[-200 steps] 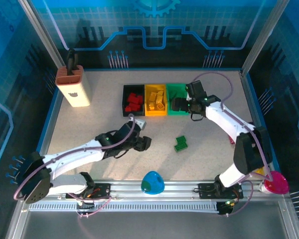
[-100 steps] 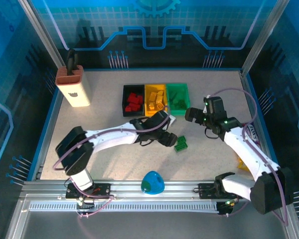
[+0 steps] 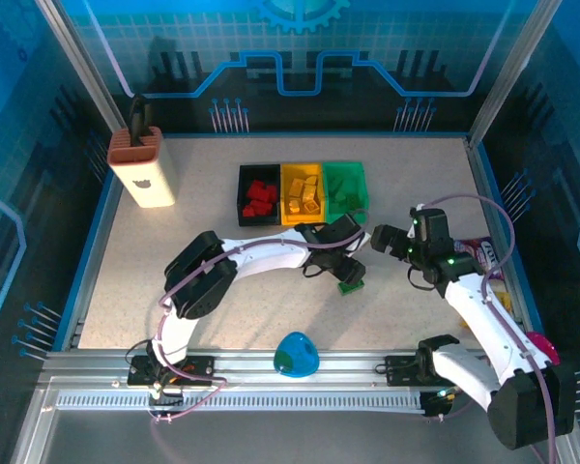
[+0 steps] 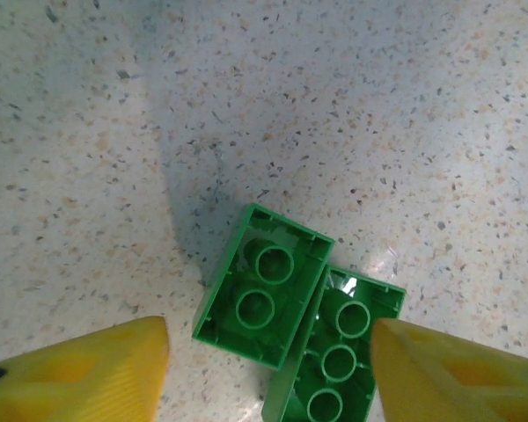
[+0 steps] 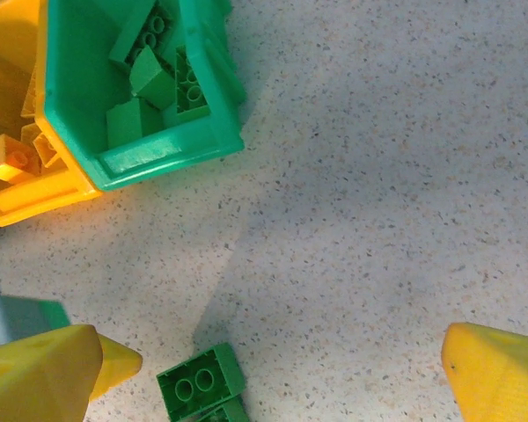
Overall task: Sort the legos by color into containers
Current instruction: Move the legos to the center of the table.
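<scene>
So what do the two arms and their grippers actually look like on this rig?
The left arm and right arm both have white links with black joints, and a lilac cable loops alongside each. Small green lights glow on the right arm. The fingers are blunt yellow wedges.

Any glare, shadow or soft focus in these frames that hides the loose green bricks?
Left wrist: both green bricks sharp, a small glint on the right one, a soft shadow reaching them, yellow fingertips blurred. Right wrist: a broad diagonal shadow crosses the table. Top external: even light, blue tint on the walls.
</scene>
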{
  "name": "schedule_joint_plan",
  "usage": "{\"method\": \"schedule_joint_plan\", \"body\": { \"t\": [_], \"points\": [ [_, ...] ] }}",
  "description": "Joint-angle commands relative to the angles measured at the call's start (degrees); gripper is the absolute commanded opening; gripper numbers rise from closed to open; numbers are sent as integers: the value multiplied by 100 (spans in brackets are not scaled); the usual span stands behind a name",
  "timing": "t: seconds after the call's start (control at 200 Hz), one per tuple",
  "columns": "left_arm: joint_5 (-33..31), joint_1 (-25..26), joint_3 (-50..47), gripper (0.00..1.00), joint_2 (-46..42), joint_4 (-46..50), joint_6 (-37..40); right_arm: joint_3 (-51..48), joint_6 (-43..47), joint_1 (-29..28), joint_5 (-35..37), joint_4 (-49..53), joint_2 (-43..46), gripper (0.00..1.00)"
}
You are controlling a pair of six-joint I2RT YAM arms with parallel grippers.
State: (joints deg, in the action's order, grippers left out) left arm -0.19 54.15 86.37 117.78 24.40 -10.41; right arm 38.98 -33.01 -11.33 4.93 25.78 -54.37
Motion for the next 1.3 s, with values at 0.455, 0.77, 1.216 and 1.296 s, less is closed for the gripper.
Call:
{"method": "schedule_joint_plan", "body": {
  "t": [0.455,0.77,1.216,1.296],
  "points": [
    [-190,-135,337,44,500,164,-114,-273,-111,173,-168,59,364,100],
    [-394,-314,304,42,522,192,-253,-333,-136,176,-196,58,413,100],
    [-443,-483,615,51,698,326,-242,-384,-135,177,-194,65,449,100],
    [-438,-515,713,49,771,390,-209,-391,-127,178,-170,91,487,100]
  ]
}}
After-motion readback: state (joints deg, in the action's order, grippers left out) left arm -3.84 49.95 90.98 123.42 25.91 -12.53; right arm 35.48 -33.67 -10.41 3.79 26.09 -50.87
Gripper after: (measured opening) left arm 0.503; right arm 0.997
